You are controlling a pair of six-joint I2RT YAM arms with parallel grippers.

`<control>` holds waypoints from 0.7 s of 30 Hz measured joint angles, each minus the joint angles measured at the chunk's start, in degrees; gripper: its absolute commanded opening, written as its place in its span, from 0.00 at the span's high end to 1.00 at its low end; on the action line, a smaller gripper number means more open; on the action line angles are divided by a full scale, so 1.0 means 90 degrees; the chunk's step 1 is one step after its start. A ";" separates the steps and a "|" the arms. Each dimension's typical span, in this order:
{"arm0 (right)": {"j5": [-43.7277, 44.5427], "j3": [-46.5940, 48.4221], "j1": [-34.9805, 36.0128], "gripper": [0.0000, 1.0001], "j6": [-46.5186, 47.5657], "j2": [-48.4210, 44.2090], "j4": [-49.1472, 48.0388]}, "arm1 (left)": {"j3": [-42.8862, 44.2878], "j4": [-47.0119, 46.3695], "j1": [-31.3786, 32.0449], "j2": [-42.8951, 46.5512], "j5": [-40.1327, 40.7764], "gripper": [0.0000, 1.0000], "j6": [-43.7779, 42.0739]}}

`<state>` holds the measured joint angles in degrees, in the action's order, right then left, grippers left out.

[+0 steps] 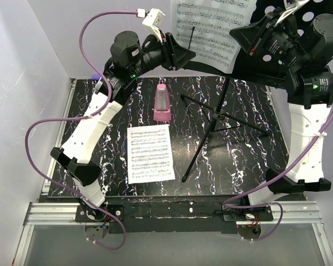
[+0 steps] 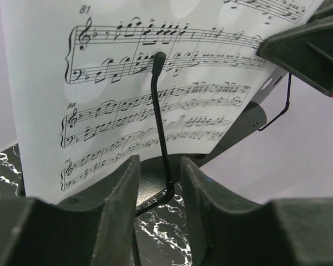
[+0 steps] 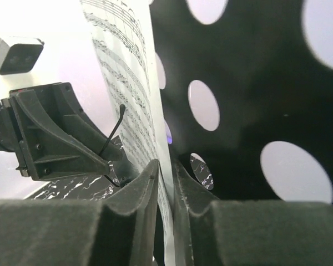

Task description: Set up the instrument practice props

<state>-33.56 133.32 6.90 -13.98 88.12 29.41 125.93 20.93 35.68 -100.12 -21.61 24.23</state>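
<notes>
The black tripod music stand (image 1: 221,102) stands at the back right, and its perforated desk (image 3: 250,100) fills the right wrist view. One sheet-music page (image 1: 211,25) leans on the desk. My right gripper (image 3: 165,166) is shut on that page's edge (image 3: 127,72). My left gripper (image 2: 160,163) is open, its jaws either side of the stand's thin wire page holder (image 2: 160,111) without touching it; the page (image 2: 127,83) is right behind the wire. The second page (image 1: 150,154) lies flat on the table. The pink metronome (image 1: 162,102) stands upright behind it.
The stand's legs (image 1: 197,149) spread across the black marbled tabletop (image 1: 238,160) to the right of the flat page. A small purple object (image 1: 94,76) shows at the back left behind the left arm. White walls close the left and back sides.
</notes>
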 measured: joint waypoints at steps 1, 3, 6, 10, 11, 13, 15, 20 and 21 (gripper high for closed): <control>-0.0007 0.0000 0.0010 0.70 0.0024 -0.0015 0.0002 | -0.0010 0.0000 0.0000 0.0000 0.0007 0.58 0.0000; -0.0002 -0.0012 0.0024 0.62 0.0083 -0.0061 0.0029 | -0.0051 -0.0002 0.0000 0.0019 0.0032 0.51 0.0007; 0.0053 -0.0143 0.0022 0.46 0.0209 -0.0236 0.0075 | -0.0199 -0.0007 0.0000 0.0119 0.0112 0.43 0.0022; 0.0168 -0.0425 0.0022 0.33 0.0454 -0.0607 0.0141 | -0.0627 -0.0039 0.0000 0.0469 0.0243 0.32 0.0022; 0.0202 -0.0515 0.0022 0.32 0.0537 -0.0724 0.0172 | -0.0755 -0.0051 0.0000 0.0588 0.0279 0.30 0.0019; 0.0265 -0.0702 0.0022 0.30 0.0668 -0.0979 0.0253 | -0.1030 -0.0075 0.0000 0.0860 0.0357 0.25 0.0010; 0.0335 -0.0862 0.0022 0.30 0.0784 -0.1200 0.0296 | -0.1265 -0.0129 0.0000 0.1112 0.0430 0.20 -0.0002; 0.0544 -0.1287 0.0022 0.26 0.1137 -0.1802 0.0527 | -0.2084 -0.0245 0.0000 0.1967 0.0670 0.02 -0.0129; 0.0546 -0.1348 0.0022 0.26 0.1219 -0.1894 0.0580 | -0.2312 -0.0274 -0.0002 0.2176 0.0714 0.02 -0.0148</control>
<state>-28.64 121.19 7.09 -3.01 71.07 34.63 105.12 18.46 35.66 -80.53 -15.18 22.90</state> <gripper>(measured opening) 0.723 0.973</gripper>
